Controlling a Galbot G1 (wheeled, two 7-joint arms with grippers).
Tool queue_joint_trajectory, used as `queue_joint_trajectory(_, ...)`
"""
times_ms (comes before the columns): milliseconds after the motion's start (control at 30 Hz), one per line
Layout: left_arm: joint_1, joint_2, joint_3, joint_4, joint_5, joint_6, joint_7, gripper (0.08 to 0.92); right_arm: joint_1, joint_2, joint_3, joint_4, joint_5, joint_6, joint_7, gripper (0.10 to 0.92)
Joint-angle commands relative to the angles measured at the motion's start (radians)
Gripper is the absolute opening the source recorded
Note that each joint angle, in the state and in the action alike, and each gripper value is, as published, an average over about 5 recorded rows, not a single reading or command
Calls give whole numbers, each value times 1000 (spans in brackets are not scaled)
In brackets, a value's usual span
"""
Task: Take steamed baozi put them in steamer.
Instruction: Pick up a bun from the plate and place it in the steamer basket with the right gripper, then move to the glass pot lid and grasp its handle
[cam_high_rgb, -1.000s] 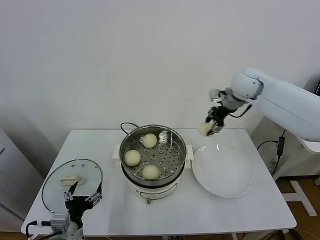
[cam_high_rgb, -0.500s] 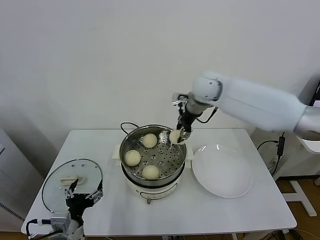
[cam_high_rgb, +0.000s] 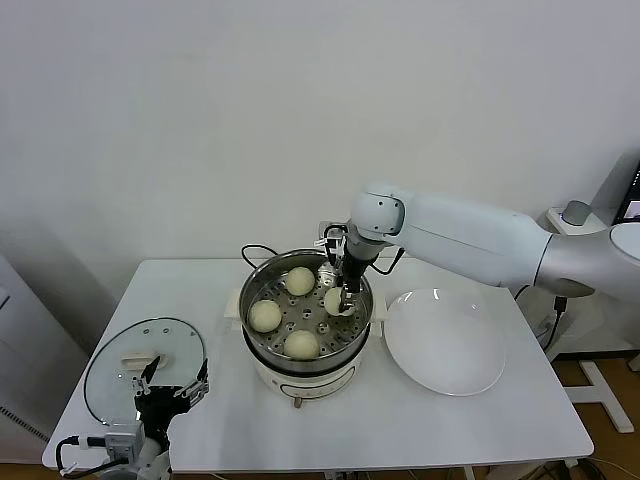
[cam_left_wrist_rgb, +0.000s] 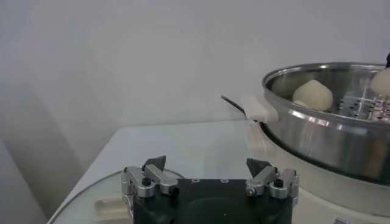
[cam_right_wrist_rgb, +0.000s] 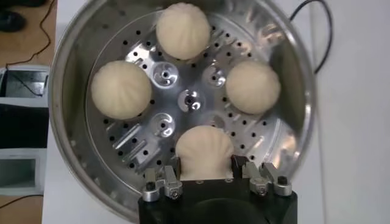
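The right gripper (cam_high_rgb: 338, 296) hangs just inside the steamer (cam_high_rgb: 262, 282), near the centre of the head view, its fingers clenched around a steamed baozi (cam_high_rgb: 334, 300). In the right wrist view the same gripper (cam_right_wrist_rgb: 206, 176) sits at the bottom centre, and the held bun (cam_right_wrist_rgb: 205, 152) fills the gap between its two fingers, over the one bare quarter of the perforated floor.

To finish this step well, the arm probably needs to lower the bun straight down until it rests on the floor, then part the fingers gently so the soft dough is neither dented nor dragged. The bun should land apart from its neighbours and off the steel wall.

Three more baozi already lie in the basket: one at the upper centre of the wrist view (cam_right_wrist_rgb: 183, 30), one at centre left (cam_right_wrist_rgb: 120, 89), one at centre right (cam_right_wrist_rgb: 252, 86). That makes four buns in all, counting the held one.

There is one steamer, on one white cooker base (cam_high_rgb: 300, 380). One white plate (cam_high_rgb: 445, 343) lies right of it, with no buns on it. One glass lid (cam_high_rgb: 145, 357) lies at lower left. The left gripper (cam_high_rgb: 168, 390) waits beside that lid, released, with its fingers spread.
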Motion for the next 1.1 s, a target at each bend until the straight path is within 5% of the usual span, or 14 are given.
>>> queue_joint_trajectory(33, 0, -1, 0, -1, 0, -1, -1, 823, -50, 29, 17, -23, -27, -13, 32, 516)
queue_joint_trajectory(233, 1, -3, 0, -3, 2, -1, -2, 823, -43, 16, 15, -18, -33, -12, 31, 526)
queue_joint_trajectory(567, -2, -15, -7, -4, 3, -6, -10, 823, -29, -60, 109, 20, -31, -7, 21, 779)
queue_joint_trajectory(733, -3, -33, -15, -16, -60, -13, -63, 823, -108, -165, 358, 79, -27, 39, 32, 820)
queue_joint_trajectory(1100, 4, -59, -13, -68, -77, -29, -99, 823, -700, -319, 1156, 250, 82, 368, 425, 823)
